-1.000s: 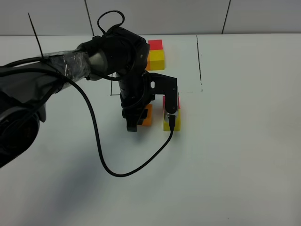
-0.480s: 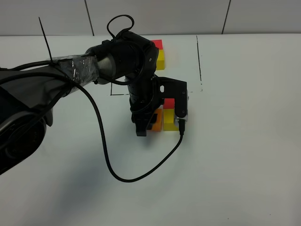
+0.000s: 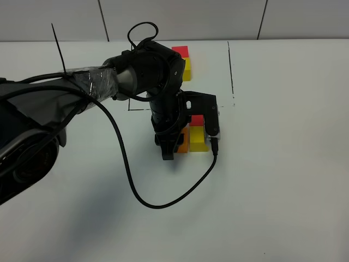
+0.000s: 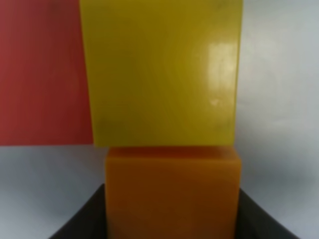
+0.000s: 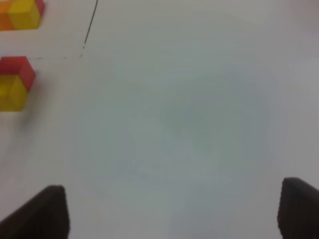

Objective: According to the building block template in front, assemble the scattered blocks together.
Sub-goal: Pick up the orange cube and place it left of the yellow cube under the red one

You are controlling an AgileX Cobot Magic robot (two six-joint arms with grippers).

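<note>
Holding the orange block [image 4: 172, 191] between its dark fingers [image 4: 82, 219], the left gripper [image 3: 170, 147] sits low over the table [image 3: 283, 164], bringing orange close beside the yellow block [image 4: 162, 72]. Red block [image 4: 42, 74] touches yellow's far side (the seam looks tight in the wrist view). Up at the back stands the template [image 3: 182, 61]. Right gripper [image 5: 174, 211]: fingers spread wide over bare table, holding nothing.
</note>
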